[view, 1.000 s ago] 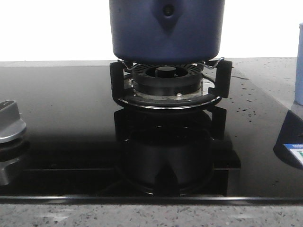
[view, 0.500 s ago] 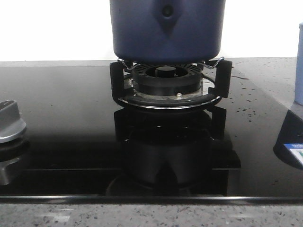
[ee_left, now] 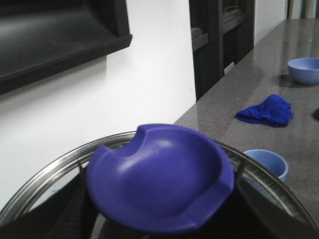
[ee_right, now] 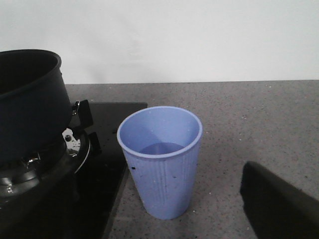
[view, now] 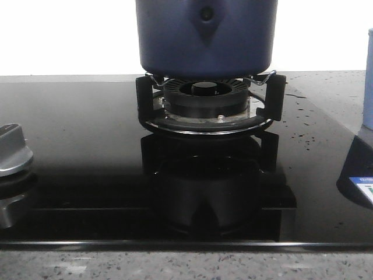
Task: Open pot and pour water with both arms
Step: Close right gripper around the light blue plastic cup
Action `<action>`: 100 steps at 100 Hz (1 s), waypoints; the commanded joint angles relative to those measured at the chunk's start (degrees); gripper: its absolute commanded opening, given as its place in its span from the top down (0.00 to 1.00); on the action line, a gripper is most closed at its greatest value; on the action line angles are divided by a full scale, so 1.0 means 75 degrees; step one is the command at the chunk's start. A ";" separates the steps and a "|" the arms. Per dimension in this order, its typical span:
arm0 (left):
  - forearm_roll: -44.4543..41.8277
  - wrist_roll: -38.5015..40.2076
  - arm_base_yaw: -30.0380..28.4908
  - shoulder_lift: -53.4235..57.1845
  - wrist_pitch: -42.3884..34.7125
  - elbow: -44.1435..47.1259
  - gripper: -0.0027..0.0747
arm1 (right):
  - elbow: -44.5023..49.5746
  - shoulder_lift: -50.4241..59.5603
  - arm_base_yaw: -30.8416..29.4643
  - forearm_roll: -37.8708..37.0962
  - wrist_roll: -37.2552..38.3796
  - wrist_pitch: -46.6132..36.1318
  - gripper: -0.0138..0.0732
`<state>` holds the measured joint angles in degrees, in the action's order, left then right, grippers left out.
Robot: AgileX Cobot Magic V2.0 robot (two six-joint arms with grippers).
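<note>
The dark navy pot (view: 206,36) stands on the burner (view: 205,104), its triangular bracket and rivet facing me. In the right wrist view the pot (ee_right: 27,102) has no lid on it. My left gripper (ee_left: 160,225) is shut on the blue knob (ee_left: 159,177) of the glass lid (ee_left: 47,172). It holds the lid up in the air. My right gripper (ee_right: 169,219) is open around a pale blue cup (ee_right: 162,159) with a little water in it. One dark finger (ee_right: 279,204) stands apart from the cup. Neither gripper shows in the front view.
The cup (view: 368,79) stands on the grey counter to the right of the black glass hob (view: 76,146). A silver stove knob (view: 11,150) is at the hob's left. A blue cloth (ee_left: 266,110) and a blue bowl (ee_left: 304,69) lie farther along the counter.
</note>
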<state>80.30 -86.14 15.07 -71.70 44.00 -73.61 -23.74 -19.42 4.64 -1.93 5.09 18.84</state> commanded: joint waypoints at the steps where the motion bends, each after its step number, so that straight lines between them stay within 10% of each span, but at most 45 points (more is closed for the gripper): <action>1: 0.0515 0.0137 -0.0017 0.0539 -0.0320 0.0115 0.57 | -0.0223 -0.0309 -0.0003 -0.0282 -0.0058 -0.0714 0.11; 100: 0.0619 0.0086 -0.0017 0.1823 -0.1095 0.2197 0.57 | 0.1109 -0.1260 -0.0003 -0.0894 -0.0003 -0.3491 0.11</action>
<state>79.92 -85.92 15.07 -59.54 36.79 -55.24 -13.81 -24.97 4.64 -9.86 5.12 -0.62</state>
